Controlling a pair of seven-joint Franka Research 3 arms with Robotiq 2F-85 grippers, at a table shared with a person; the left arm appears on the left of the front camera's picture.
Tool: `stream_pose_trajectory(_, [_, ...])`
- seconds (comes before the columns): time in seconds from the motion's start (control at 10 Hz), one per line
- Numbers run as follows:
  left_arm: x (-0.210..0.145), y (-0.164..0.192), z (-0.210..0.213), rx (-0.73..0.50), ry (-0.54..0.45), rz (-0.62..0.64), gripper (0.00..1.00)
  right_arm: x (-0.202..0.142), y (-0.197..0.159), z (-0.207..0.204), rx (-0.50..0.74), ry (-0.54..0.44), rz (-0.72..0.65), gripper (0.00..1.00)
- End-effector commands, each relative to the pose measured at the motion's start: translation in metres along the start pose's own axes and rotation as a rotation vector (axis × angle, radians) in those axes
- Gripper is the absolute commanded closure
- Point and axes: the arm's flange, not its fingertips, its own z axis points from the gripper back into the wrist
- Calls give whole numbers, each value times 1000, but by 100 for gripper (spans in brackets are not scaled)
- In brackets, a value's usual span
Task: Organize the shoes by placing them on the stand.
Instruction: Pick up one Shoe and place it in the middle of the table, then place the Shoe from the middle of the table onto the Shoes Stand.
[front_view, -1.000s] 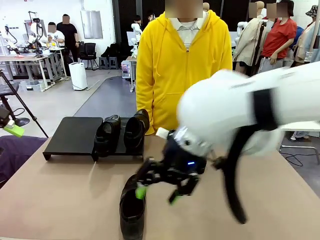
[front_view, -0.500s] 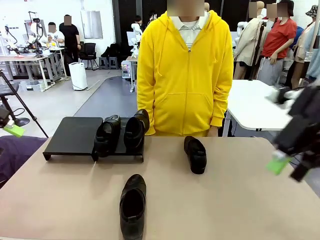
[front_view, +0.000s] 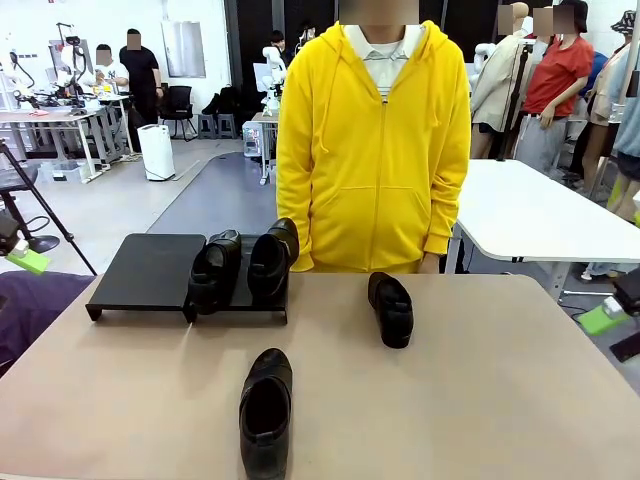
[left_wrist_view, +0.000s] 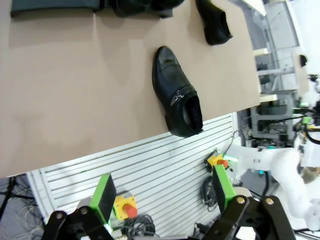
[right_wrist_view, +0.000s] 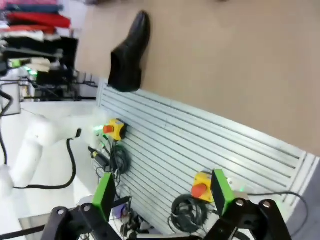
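Left wrist view: my left gripper (left_wrist_view: 163, 192) hangs off the near side of the table (left_wrist_view: 75, 100), jaws wide apart and holding nothing. The pointed dress shoe (left_wrist_view: 177, 92) lies straight ahead of the fingers, heel toward me and right at the table's near edge. That is my main worry: a push on the toe, or one pad sliding on the glossy leather, could tip it off the edge. The loafer (left_wrist_view: 214, 22) lies farther ahead and off to one side. The stand (left_wrist_view: 55, 4) is farthest from the hand, with a pair of shoes (left_wrist_view: 135, 6) on it. The bare tabletop beside the dress shoe gives free room for an approach

Right wrist view: my right gripper (right_wrist_view: 162, 192) is spread open and empty too, out past the table's edge. The dress shoe lies well ahead of it and to one side. The left arm (right_wrist_view: 35, 145) shows off to the same side, so both hands going for it would likely clash

Front view: the pair fills the stand's right panel and the left panel is bare, with room for two. A person (front_view: 372, 140) stands at the far edge just behind the loafer, so a fast reach there could run close to them. Between the loose shoes and the stand nothing blocks the way
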Motion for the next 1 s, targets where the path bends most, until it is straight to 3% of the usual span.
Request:
stream_pose_trajectory(0.0, [-1,3,3,3,5,-15,0,8,17,13,-1,110,-1,0])
stream_pose_trajectory(0.9, [-1,3,3,3,5,-15,0,8,17,13,-1,110,-1,0])
